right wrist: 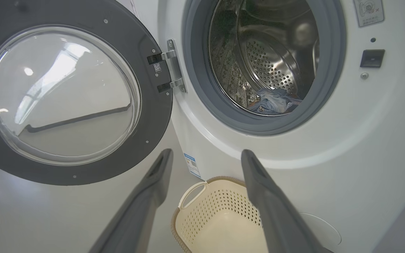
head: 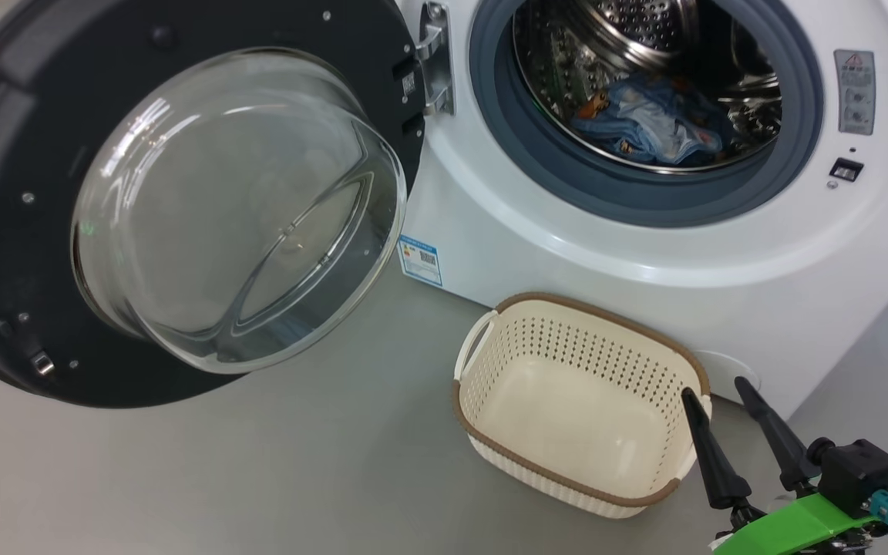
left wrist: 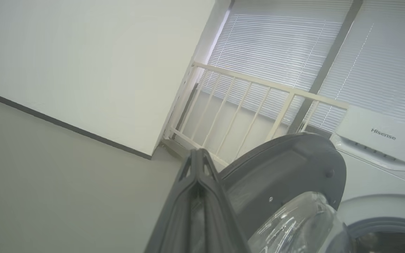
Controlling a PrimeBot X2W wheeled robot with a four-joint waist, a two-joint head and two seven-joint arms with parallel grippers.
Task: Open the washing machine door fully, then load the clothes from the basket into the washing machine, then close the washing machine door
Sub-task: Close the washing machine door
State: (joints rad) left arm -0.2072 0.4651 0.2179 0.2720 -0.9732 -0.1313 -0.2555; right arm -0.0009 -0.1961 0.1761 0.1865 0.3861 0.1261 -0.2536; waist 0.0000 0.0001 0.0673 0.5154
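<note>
The washing machine [head: 644, 254] stands with its door [head: 182, 208] swung wide to the left on a metal hinge [head: 435, 62]. Light-blue clothes [head: 644, 123] lie in the steel drum, and the same clothes [right wrist: 271, 102] show in the right wrist view. On the floor in front, the cream basket [head: 579, 401] holds nothing. My right gripper [head: 718, 389] is open at the basket's right rim, nothing between its fingers [right wrist: 153, 189]. My left gripper [left wrist: 197, 156] is shut, empty, beside the door's [left wrist: 287, 168] outer edge, away from the machine.
Grey floor [head: 297, 462] spreads left of and in front of the basket. The open door overhangs the left side. In the left wrist view, a pale wall [left wrist: 83, 63], a cream railing [left wrist: 258, 102] and blinds [left wrist: 294, 45] lie beyond.
</note>
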